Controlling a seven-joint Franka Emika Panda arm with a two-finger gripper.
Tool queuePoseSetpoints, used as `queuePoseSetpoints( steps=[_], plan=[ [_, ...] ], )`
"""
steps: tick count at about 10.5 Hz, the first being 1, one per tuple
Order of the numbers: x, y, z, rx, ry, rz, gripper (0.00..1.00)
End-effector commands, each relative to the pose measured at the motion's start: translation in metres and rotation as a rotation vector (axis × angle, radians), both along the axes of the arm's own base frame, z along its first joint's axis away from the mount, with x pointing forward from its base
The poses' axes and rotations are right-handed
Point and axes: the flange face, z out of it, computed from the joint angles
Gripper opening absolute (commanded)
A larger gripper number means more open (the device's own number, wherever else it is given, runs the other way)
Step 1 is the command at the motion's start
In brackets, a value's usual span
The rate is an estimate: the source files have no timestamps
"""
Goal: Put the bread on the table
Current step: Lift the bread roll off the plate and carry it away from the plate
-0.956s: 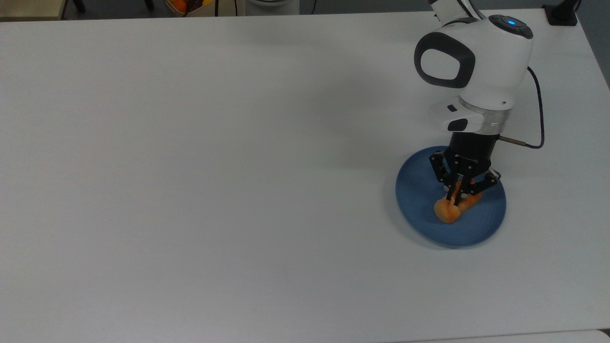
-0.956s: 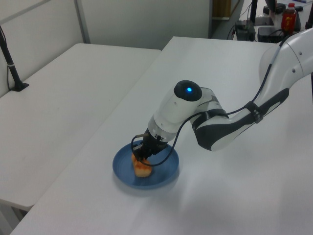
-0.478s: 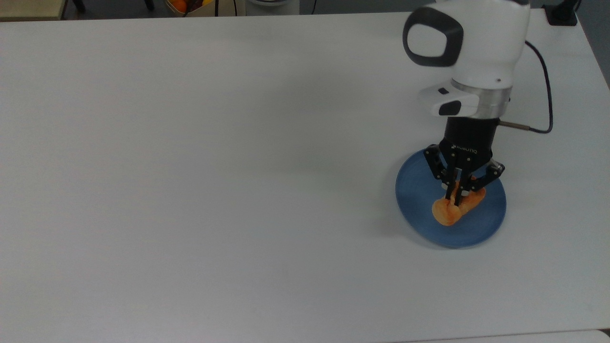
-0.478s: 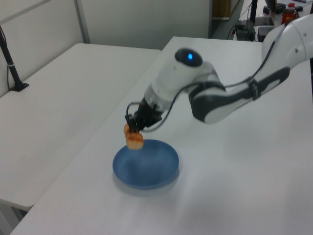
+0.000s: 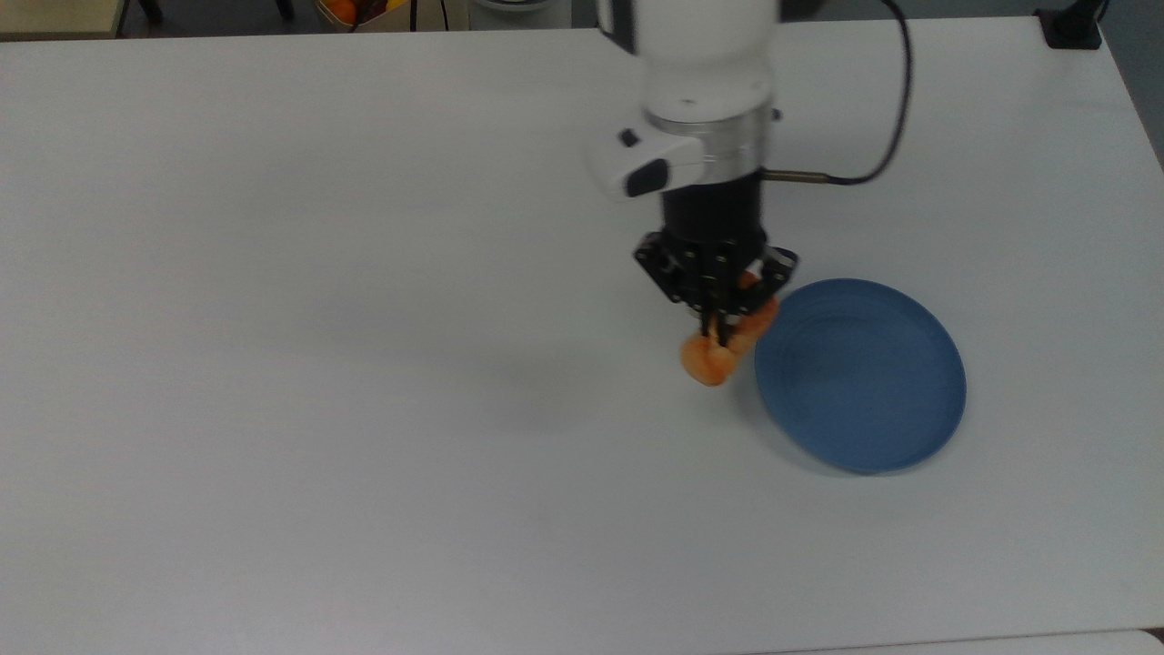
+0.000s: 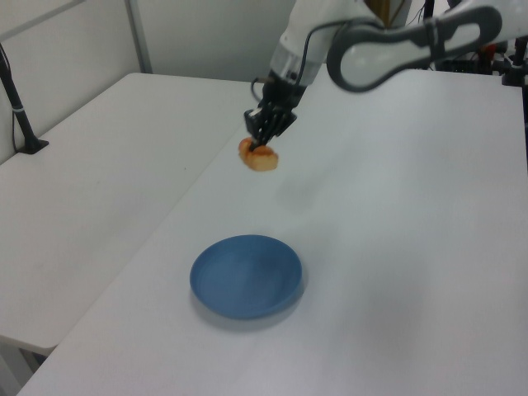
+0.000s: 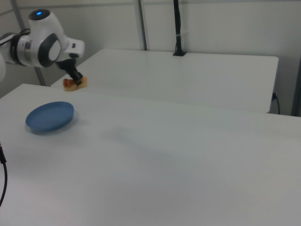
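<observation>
The bread point(image 5: 711, 357) is a small golden-orange roll hanging in the air, clear of the white table point(image 5: 364, 364). My gripper point(image 5: 721, 335) is shut on the bread from above, its black fingers pinching the roll's middle. In the top view the bread sits just left of the blue plate. In the left view the bread point(image 6: 259, 157) hangs under the gripper point(image 6: 263, 147), well above and behind the plate. In the right view the bread point(image 7: 75, 84) is held beyond the plate, under the gripper point(image 7: 76, 80).
The round blue plate point(image 5: 859, 375) lies bare on the table, also seen as plate point(image 6: 246, 275) and plate point(image 7: 50, 116). A black cable point(image 5: 887, 118) loops from the wrist. A second white table point(image 6: 91, 165) stands alongside, with a black post point(image 6: 18, 107) on it.
The gripper has lifted the bread off the blue plate and carried it toward the top view's left, past the plate's rim. The plate is left bare.
</observation>
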Motion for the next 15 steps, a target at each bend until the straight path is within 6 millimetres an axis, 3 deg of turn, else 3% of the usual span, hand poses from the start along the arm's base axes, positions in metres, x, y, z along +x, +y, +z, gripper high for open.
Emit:
queuePoseSetpoints(
  steps=[1,3,5,7,10,11,15],
  plan=[
    [-0.003,-0.1,-0.001,-0.048,0.042,0.185,0.0],
    [0.0,-0.144,-0.024,-0.112,0.048,0.302,0.0],
    [0.003,-0.187,-0.061,-0.134,0.046,0.352,0.0],
    [0.008,-0.205,-0.083,-0.142,-0.022,0.361,0.0],
    [0.016,-0.208,-0.114,-0.142,-0.047,0.35,0.03],
    [0.014,-0.208,-0.132,-0.151,-0.052,0.339,0.05],
    [0.013,-0.208,-0.151,-0.162,-0.071,0.336,0.1]
  ],
)
